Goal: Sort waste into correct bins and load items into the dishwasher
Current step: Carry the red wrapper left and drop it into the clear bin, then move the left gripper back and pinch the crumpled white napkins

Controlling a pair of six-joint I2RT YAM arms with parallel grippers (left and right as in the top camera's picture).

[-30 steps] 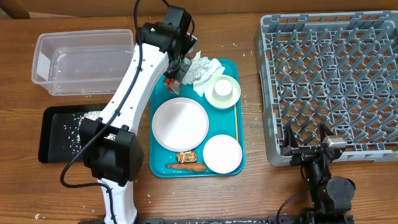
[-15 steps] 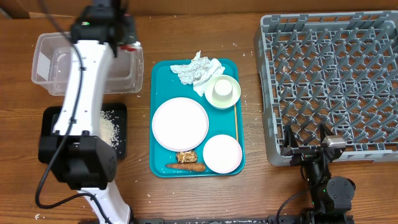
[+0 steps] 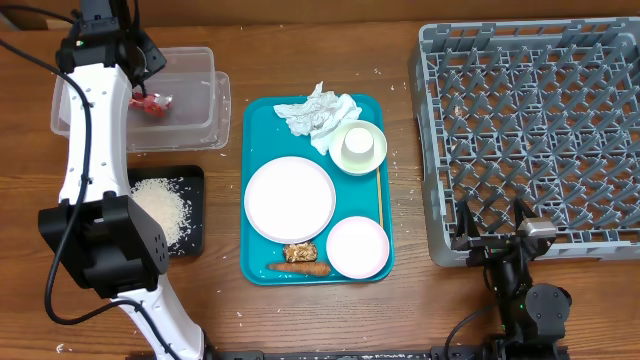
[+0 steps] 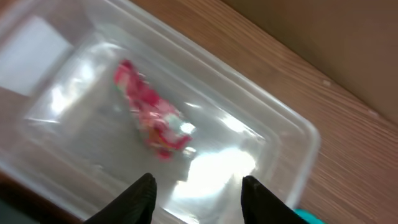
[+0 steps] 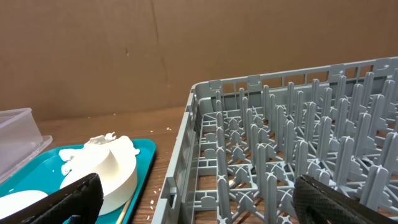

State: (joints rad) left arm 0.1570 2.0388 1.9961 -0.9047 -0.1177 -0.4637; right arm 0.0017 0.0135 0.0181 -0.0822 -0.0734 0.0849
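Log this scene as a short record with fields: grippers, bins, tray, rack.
left gripper: open, holding nothing, above the clear bin
right gripper: open, at the near edge of the dish rack
clear bin: holds a red wrapper
black tray: holds rice
teal tray: napkin, white cup, large plate, small plate, food scraps
dish rack: nothing loaded

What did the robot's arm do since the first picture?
The left claw swung from the teal tray to the clear bin and let go of the red wrapper, now lying inside. The plates, napkin, rack and right claw stayed put.
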